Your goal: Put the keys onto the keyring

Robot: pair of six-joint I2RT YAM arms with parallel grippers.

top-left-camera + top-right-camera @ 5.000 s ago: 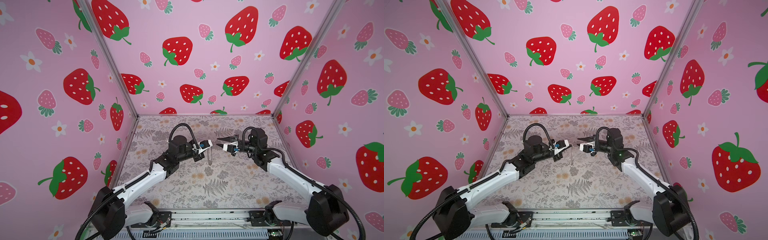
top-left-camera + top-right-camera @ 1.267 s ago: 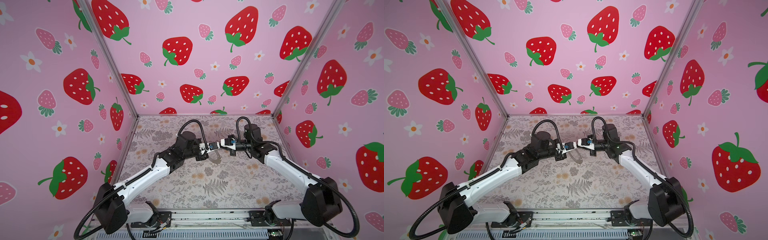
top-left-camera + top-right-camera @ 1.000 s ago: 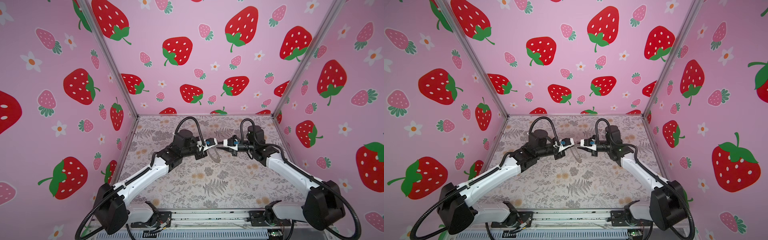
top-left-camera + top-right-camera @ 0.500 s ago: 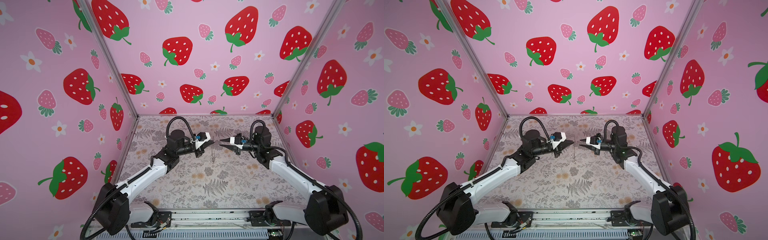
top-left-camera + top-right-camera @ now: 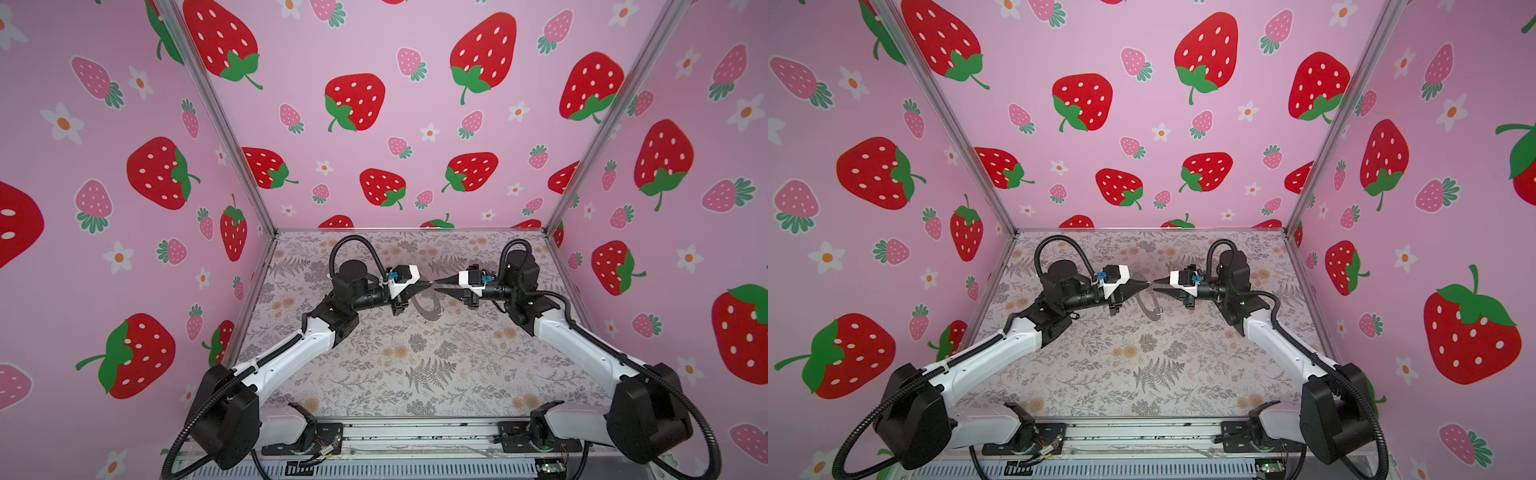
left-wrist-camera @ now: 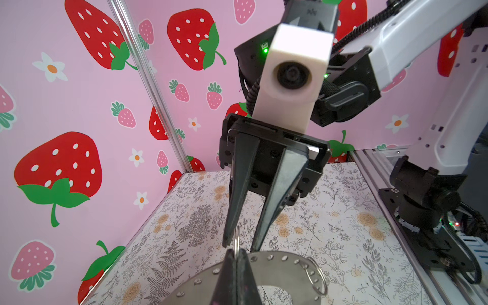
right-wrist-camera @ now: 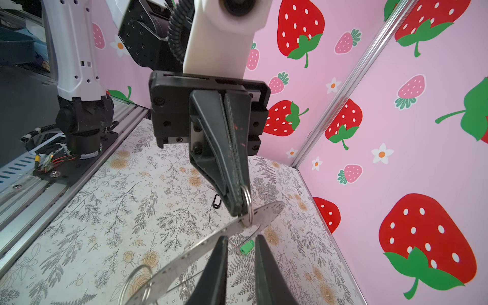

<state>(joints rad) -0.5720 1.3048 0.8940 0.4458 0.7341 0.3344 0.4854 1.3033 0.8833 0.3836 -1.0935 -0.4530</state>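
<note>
The left gripper (image 7: pixel 240 207) is clamped fully together. It pinches a small wire loop (image 7: pixel 247 202) threaded through a hole at the rim of the keyring (image 7: pixel 265 215). The keyring is a flat grey metal disc with a wide centre hole and small holes along its edge. It hangs tilted from that loop, its pinched edge lifted above the floral mat (image 5: pixel 415 374). A second wire loop (image 6: pixel 315 277) dangles further round its rim.

Facing it tip to tip, the right gripper (image 6: pixel 241 244) stands narrowly parted. Its fingers (image 7: pixel 216 266) sit either side of the keyring's pinched edge and grip nothing; whether they touch the metal I cannot tell.

The green key (image 7: pixel 247 247) lies on the mat under the keyring's raised rim. The black-rimmed key (image 7: pixel 216 201) also lies on the mat, apart from the keyring and off to one side of it. Pink strawberry-print walls (image 5: pixel 374 124) enclose the mat.
</note>
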